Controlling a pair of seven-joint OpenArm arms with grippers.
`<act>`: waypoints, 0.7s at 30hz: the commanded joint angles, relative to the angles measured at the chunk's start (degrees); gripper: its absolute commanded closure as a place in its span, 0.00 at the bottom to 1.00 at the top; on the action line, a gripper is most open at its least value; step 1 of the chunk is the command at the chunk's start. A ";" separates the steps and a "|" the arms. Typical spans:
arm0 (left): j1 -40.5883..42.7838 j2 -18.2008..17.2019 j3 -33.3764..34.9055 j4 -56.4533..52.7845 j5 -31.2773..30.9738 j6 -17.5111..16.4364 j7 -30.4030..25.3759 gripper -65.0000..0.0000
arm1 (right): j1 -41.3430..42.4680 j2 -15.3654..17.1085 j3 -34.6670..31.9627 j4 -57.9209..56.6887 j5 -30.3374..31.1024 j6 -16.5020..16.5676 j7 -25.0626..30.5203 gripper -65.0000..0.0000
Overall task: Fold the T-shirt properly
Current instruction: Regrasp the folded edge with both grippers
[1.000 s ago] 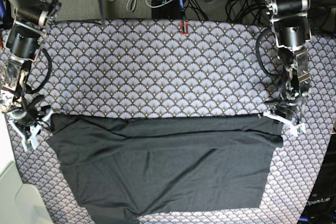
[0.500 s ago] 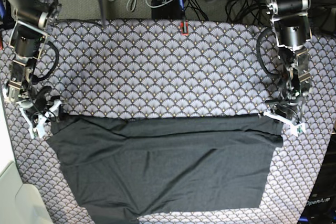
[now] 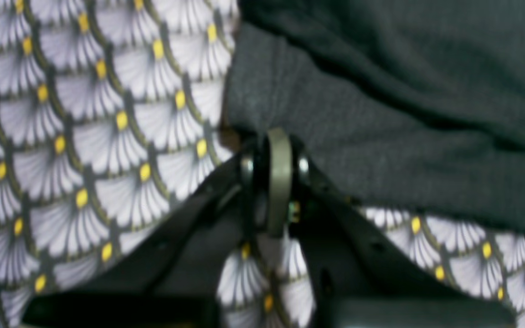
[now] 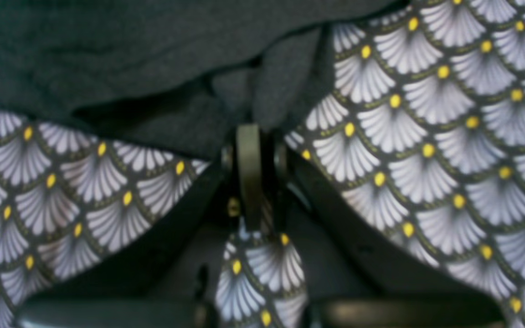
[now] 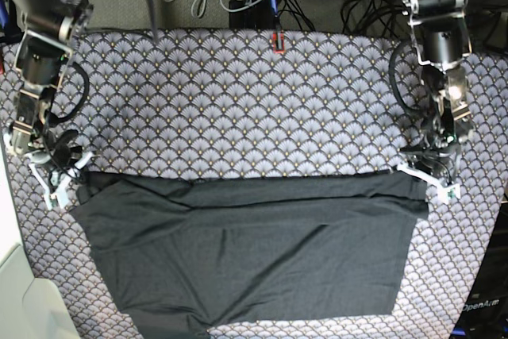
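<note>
Base view first: the fan-scale patterned cloth (image 5: pixel 254 101) covers the whole table, and the black T-shirt (image 5: pixel 254 252) lies spread across its near half, top edge running nearly straight from one side to the other, with a few long soft creases fanning across the middle. Both arms are down at that top edge, one at each end. The left gripper (image 5: pixel 429 176) sits at the shirt's top corner on the right side of this view, white fingertip pieces touching the fabric where it bunches into a small fold. The right gripper (image 5: pixel 59 176) is at the opposite top corner, on the left of this view, tips right against the cloth edge.

Left wrist camera now: the left gripper (image 3: pixel 277 157) is pinched together on the T-shirt (image 3: pixel 381 136), no gap showing between the jaws, and the dark fabric fans out up and to the right from the clamp. Patterned cloth (image 3: pixel 84 136) fills the left side, just beside the shirt's edge.

Right wrist camera: same story mirrored. The right gripper (image 4: pixel 249 150) is closed tight on a gathered tuck of the T-shirt (image 4: pixel 130 54), which spreads up and left from the tips, while the patterned cloth (image 4: pixel 426 136) shows bare to the right.
</note>
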 commanded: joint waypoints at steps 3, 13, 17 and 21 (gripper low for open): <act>-1.30 -0.82 -0.29 4.14 -0.29 -0.05 0.44 0.99 | -2.23 0.27 0.14 7.32 0.70 -0.10 0.91 1.00; 5.74 -0.91 -0.38 14.87 -0.29 -0.05 4.31 0.99 | -14.80 -1.58 0.14 29.21 5.18 -0.10 -4.19 1.00; 9.08 -1.17 -0.38 18.73 -0.29 -0.05 4.31 0.99 | -19.02 -1.58 0.14 34.75 5.62 -0.10 -5.25 1.00; 12.42 -2.14 -0.46 23.13 -0.29 -0.05 4.31 0.99 | -22.53 -1.67 0.14 38.97 6.15 -0.10 -5.69 1.00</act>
